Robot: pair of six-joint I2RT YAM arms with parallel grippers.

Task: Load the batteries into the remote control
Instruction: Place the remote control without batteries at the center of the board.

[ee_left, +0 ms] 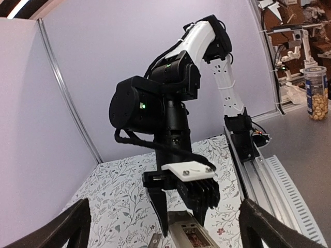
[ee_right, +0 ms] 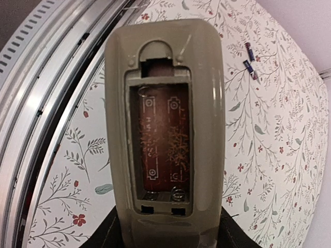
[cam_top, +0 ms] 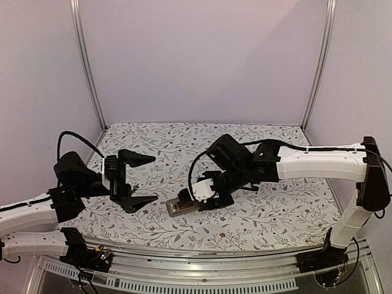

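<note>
Two batteries (ee_right: 250, 69) lie on the bench (ee_right: 279, 155), apart from the remote control (ee_right: 116, 129). Right tool (cam_top: 207, 199) grips it, recess (ee_right: 164, 139) up; left tool (cam_top: 153, 179) gapes wide, empty.

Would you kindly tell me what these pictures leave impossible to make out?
- Remote front: faces away in the right wrist view; too small from above.
- Batteries: tiny in the right wrist view, markings unreadable; not findable from above.
- Right fingers: only dark stubs at the right wrist view's bottom edge, behind the remote.
- Remote's lower part: cut off by the left wrist view's bottom edge.
</note>
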